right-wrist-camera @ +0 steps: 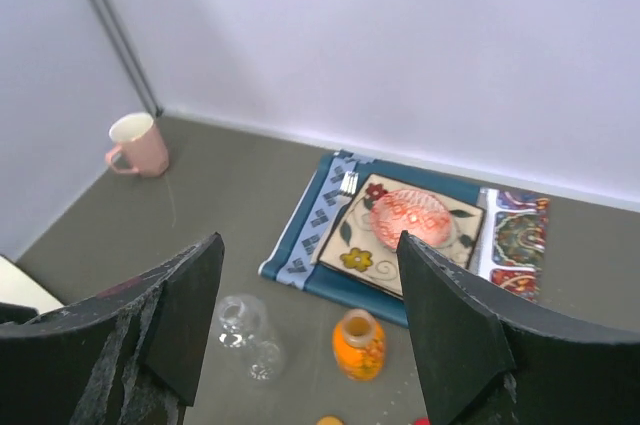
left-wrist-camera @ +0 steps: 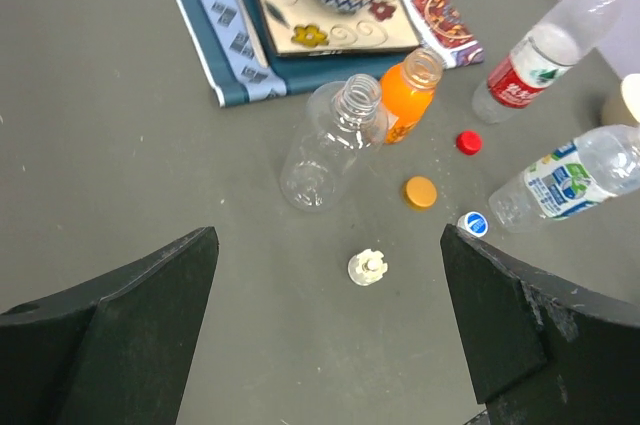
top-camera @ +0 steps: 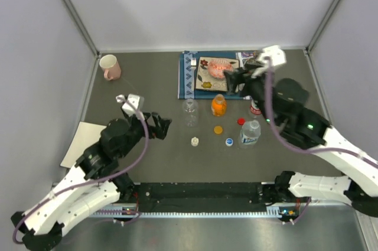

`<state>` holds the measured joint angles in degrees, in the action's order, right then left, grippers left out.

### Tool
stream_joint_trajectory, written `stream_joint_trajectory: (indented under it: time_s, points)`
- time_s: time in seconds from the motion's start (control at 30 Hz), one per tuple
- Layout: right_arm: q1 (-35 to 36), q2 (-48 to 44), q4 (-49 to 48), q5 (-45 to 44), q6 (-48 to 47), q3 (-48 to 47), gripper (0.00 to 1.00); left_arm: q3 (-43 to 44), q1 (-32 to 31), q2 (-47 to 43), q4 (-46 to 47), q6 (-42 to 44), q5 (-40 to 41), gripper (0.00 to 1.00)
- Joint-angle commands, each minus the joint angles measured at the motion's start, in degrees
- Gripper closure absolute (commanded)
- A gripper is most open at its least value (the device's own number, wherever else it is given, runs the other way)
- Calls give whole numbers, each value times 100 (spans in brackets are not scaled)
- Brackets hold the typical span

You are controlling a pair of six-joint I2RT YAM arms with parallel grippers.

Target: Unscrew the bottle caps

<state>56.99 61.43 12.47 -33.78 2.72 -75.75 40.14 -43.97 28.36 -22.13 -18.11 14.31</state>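
Observation:
Four uncapped bottles stand mid-table: a plain clear one (top-camera: pixel 190 112), a short orange one (top-camera: pixel 218 105), a red-labelled one (top-camera: pixel 255 107) partly behind my right arm, and a blue-white-labelled one (top-camera: pixel 250 133). In front of them lie the white cap (top-camera: pixel 195 141), orange cap (top-camera: pixel 218 129), red cap (top-camera: pixel 241 121) and blue cap (top-camera: pixel 229 142). My left gripper (top-camera: pixel 160 126) is open and empty, left of the clear bottle (left-wrist-camera: pixel 330 140), with the white cap (left-wrist-camera: pixel 367 267) ahead of it. My right gripper (top-camera: pixel 236 80) hangs open and empty high above the table.
A blue placemat (top-camera: pixel 188 80) at the back carries a patterned plate, a red bowl (top-camera: pixel 220 68) and a fork. A pink mug (top-camera: pixel 110 67) stands at the back left. A white sheet (top-camera: pixel 80 139) lies at the left edge. Grey walls close in three sides.

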Motion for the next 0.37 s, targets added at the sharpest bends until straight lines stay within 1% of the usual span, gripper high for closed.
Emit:
stream_joint_trajectory:
  time_s: [0.0,0.1,0.23,0.3,0.33]
  points:
    - [49,-929,667,-507,-114,455,29,714,20,845,-230,-984,433,1]
    - [40,-1370,975,-524,61,596,27,794,19,1084,-91,-1089,371,1]
    - [40,-1642,1301,-568,185,666,25,619,11,1023,322,-1002,214,1]
    - [49,-1765,1311,-568,246,736,23,661,19,1057,324,-1019,274,1]
    - [40,-1792,1311,-560,264,771,22,757,20,1119,184,-1019,318,1]
